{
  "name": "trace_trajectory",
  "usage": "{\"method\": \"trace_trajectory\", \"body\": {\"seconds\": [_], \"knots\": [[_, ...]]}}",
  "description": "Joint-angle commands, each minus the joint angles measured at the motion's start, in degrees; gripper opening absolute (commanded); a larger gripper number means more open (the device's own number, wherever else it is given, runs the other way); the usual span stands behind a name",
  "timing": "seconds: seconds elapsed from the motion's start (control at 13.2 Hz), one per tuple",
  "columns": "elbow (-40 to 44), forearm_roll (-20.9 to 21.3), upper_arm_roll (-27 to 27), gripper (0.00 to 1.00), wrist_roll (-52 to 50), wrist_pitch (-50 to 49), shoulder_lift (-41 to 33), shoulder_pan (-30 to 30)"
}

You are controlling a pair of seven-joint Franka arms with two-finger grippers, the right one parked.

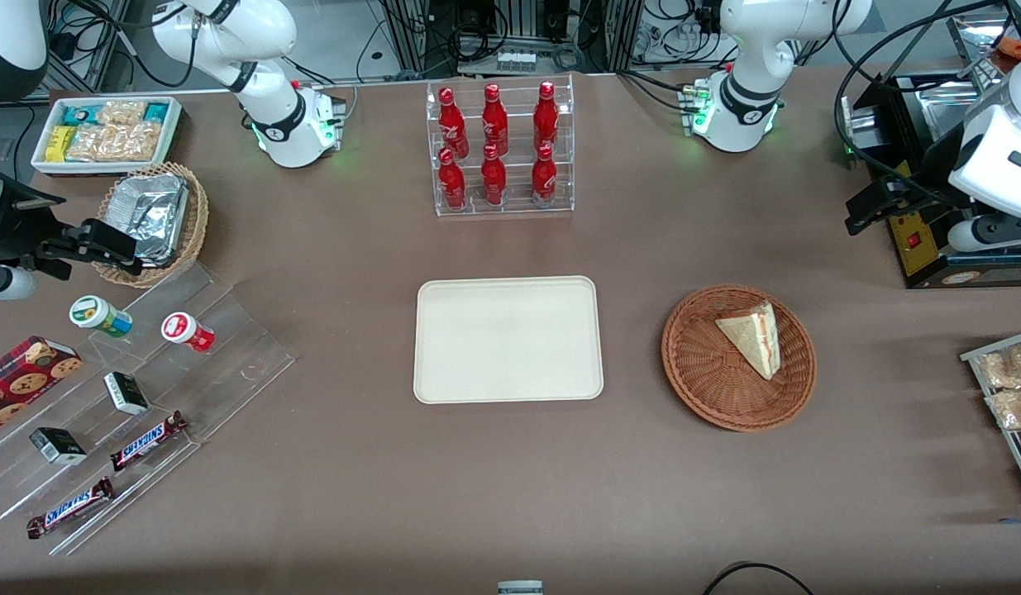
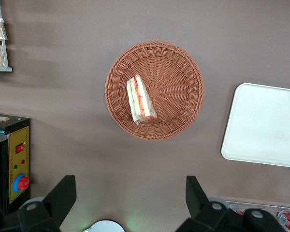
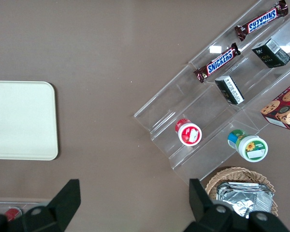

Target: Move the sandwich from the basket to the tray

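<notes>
Nearest the front camera lay the reddish-brown, wide, shallow woven wicker basket (image 1: 738,357) and the flat cream rectangular tray (image 1: 508,340) with its low rim, side by side on the brown table (image 1: 394,496), well apart; the basket sat toward the working arm's end. The tray was bare. In the basket, off centre and close to the rim, the small triangular sandwich wedge of pale bread (image 1: 753,337) lay on its side, red and green filling showing along its cut edge (image 2: 140,99).

Farther from the camera, high over the table toward the working arm's end, the left arm's black two-finger gripper (image 2: 130,198) hung clear of everything. In the wrist view its fingers (image 2: 63,193) stood wide apart with nothing between them; basket and sandwich were seen well below it.

Farthest from the camera stood the clear acrylic rack of red bottles (image 1: 499,149).

Judgement: the task had barely begun, at the approach step, with nothing grasped. The next move would call for bringing the gripper down over the wedge, turning the wrist so the fingers close across the bread faces, not the point, and clearing the basket rim. A gentle squeeze seems wise; the bread looks soft.
</notes>
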Motion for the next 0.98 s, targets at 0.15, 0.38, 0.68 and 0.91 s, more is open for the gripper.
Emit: {"method": "trace_trajectory", "body": {"seconds": [0.15, 0.38, 0.68, 0.91], "knots": [[1.61, 1.59, -0.03, 1.00, -0.17, -0.39, 1.01, -0.26], [1.43, 3.36, -0.39, 1.00, 0.00, -0.21, 1.10, -0.61], [-1.11, 3.88, -0.56, 1.00, -0.35, 0.13, 1.90, -0.78], [-5.32, 3.62, -0.56, 1.00, -0.35, 2.94, 0.67, -0.87]]}}
